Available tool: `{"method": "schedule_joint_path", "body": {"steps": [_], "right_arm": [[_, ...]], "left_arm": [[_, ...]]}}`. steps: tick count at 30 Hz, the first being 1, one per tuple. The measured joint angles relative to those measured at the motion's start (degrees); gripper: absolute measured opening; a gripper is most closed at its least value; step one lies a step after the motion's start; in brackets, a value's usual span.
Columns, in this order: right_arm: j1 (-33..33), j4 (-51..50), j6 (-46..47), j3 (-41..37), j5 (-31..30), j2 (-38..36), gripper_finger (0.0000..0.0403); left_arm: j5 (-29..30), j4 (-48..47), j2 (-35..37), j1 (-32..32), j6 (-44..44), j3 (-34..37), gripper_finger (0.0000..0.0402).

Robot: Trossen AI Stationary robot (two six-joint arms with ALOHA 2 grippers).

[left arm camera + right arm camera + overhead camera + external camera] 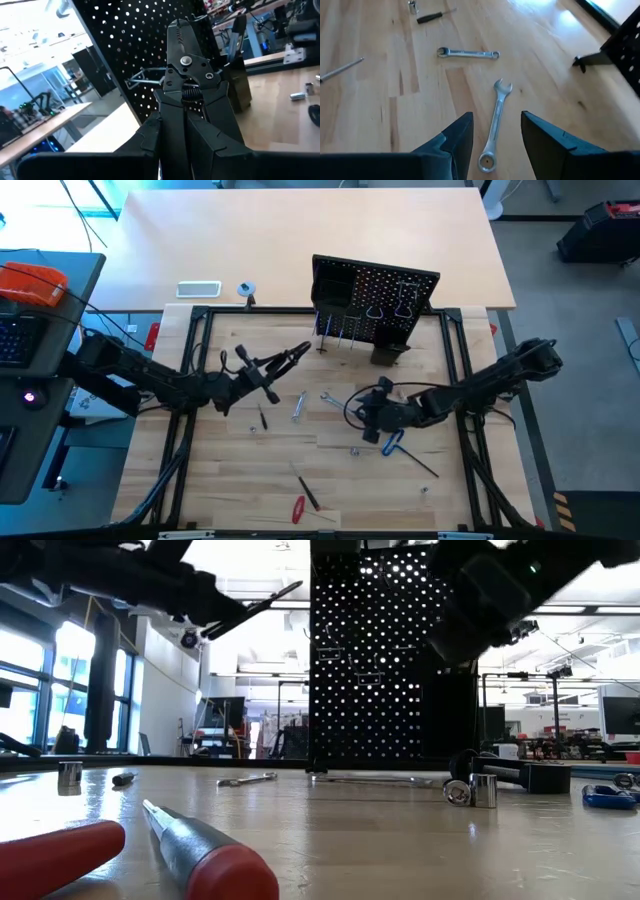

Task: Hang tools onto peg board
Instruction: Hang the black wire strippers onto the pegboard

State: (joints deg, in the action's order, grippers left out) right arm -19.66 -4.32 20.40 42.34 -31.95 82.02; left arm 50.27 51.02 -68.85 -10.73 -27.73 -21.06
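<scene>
The black peg board (375,300) stands upright at the table's far middle, with wire hooks (142,77). My left gripper (262,372) is raised left of the board and shut on black-handled pliers (292,357), whose nose points at the board; they also show in the low view (255,602). My right gripper (372,417) is open and well above the table's middle. Its fingers are well above a silver wrench (495,125) lying flat on the wood, near its ring end. They do not touch it. My left gripper pinches the pliers' two handles (172,125) between its two fingers. The fingers come roughly level from the table's left and lie along the pliers. The pliers stick out ahead of the fingers, nose (177,30) toward the board, lifted clear of the table.
A second wrench (298,407), a blue-handled hex key (392,443), a small dark screwdriver (263,417), a red-handled screwdriver (298,508) and small metal bits (354,450) lie on the wood. Bare wire hooks stick out at the board's left (335,330); its bin (388,352) is lower right.
</scene>
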Motion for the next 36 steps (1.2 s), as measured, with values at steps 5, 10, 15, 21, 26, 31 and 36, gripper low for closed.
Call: {"method": "schedule_joint_path", "body": {"steps": [5,10,15,21,26,31,36], "right_arm": [[-0.02,2.69,1.68,-3.1,0.01,0.0,0.0161],[-0.02,3.24,1.65,-3.64,0.01,-0.02,0.0161],[-0.02,3.45,0.72,-3.64,0.01,-0.02,0.0161],[-0.02,3.66,0.36,-3.64,0.01,-0.02,0.0161],[-0.58,5.42,-0.8,-3.64,-1.66,-0.41,0.0161],[-2.16,5.82,-2.54,-3.64,-8.18,-4.18,0.0161],[-3.46,14.99,-8.09,-3.64,-12.4,-8.61,0.0161]], "left_arm": [[-0.03,5.97,-3.44,1.68,-2.78,-0.48,0.0052],[-1.68,16.36,-8.77,3.26,-6.32,-0.51,0.0052],[-2.16,21.38,-14.75,4.42,-9.13,-2.24,0.0052],[-2.24,25.41,-20.8,4.61,-12.95,-5.22,0.0052],[-2.1,30.79,-21.18,2.92,-17.17,-5.82,0.0052],[-2.7,36.99,-21.15,0.97,-18.84,-6.0,0.0052],[-7.09,37.2,-21.58,0.49,-14.94,-10.15,0.0052]]}}
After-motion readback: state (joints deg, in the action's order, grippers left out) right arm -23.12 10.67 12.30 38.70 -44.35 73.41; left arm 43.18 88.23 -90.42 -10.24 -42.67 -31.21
